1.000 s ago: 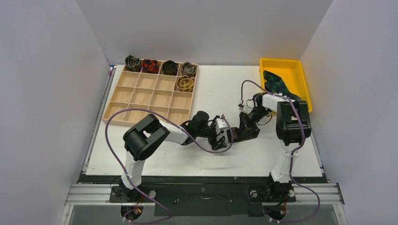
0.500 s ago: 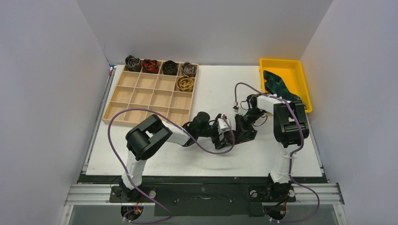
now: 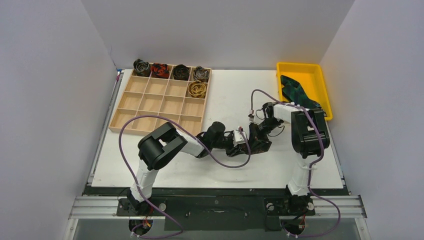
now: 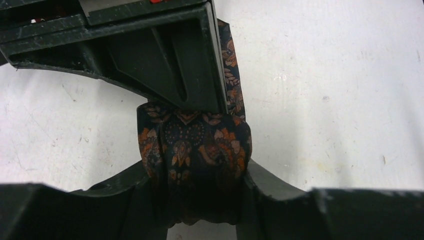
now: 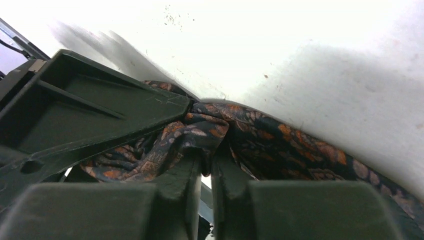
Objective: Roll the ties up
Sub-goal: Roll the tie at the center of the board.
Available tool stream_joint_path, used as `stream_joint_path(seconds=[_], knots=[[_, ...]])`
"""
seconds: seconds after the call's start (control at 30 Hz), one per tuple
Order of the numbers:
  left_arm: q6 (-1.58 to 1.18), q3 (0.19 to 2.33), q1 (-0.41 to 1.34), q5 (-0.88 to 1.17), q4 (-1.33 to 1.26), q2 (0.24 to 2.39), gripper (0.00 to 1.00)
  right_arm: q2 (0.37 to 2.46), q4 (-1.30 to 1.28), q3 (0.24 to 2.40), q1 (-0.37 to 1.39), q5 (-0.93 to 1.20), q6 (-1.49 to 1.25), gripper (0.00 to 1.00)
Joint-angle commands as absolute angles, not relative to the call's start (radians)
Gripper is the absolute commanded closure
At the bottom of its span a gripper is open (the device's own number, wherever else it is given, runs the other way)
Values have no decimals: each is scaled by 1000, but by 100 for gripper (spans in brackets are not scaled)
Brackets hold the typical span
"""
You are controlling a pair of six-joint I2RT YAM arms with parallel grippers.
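Note:
A dark tie with orange paisley is bunched into a rough coil (image 4: 195, 150) on the white table, right of centre (image 3: 261, 146). My left gripper (image 4: 197, 176) is shut on this coil, one finger (image 4: 127, 187) pressing each side. From the opposite side my right gripper (image 5: 206, 157) is shut on a fold of the same tie (image 5: 200, 132), and its finger (image 4: 165, 60) sits just above the coil. More of the fabric trails off to the right (image 5: 310, 150). In the top view the two grippers, left (image 3: 243, 145) and right (image 3: 256, 134), meet at the tie.
A wooden divided tray (image 3: 150, 102) at the back left holds several rolled ties, among them a red one (image 3: 160, 70) and a gold one (image 3: 197, 89). A yellow bin (image 3: 322, 85) at the back right holds a green-blue tie (image 3: 294, 90). Purple cables loop over both arms.
My left gripper has closed from wide open onto the coil. The right gripper has slid left with the tie, bringing the two grippers together.

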State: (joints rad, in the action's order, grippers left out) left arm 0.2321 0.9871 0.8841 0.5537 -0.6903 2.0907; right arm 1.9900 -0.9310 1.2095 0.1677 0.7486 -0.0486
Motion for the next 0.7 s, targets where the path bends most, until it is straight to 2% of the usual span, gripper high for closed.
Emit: stream_joint_path(seconds=[0.0, 0.1, 0.13, 0.2, 0.27, 0.43, 0.53, 0.6, 0.67], knots=[[270, 949, 872, 572, -643, 2060, 72, 1931, -827, 1199, 131, 727, 22, 82], [276, 928, 871, 584, -618, 2052, 77, 1871, -888, 1240, 102, 811, 53, 63], [277, 926, 871, 585, -613, 2051, 78, 1860, -901, 1247, 98, 851, 73, 54], [279, 929, 871, 587, -592, 2052, 80, 1825, -942, 1259, 94, 907, 103, 44], [281, 933, 871, 587, -582, 2054, 80, 1793, -968, 1259, 101, 941, 119, 41], [279, 946, 871, 596, -568, 2062, 81, 1802, -979, 1256, 147, 927, 142, 41], [279, 955, 871, 598, -551, 2063, 81, 1843, -979, 1260, 171, 896, 158, 44], [279, 957, 871, 600, -544, 2062, 81, 1871, -979, 1260, 175, 850, 177, 48], [281, 958, 869, 601, -538, 2060, 80, 1896, -979, 1262, 170, 798, 192, 61]])
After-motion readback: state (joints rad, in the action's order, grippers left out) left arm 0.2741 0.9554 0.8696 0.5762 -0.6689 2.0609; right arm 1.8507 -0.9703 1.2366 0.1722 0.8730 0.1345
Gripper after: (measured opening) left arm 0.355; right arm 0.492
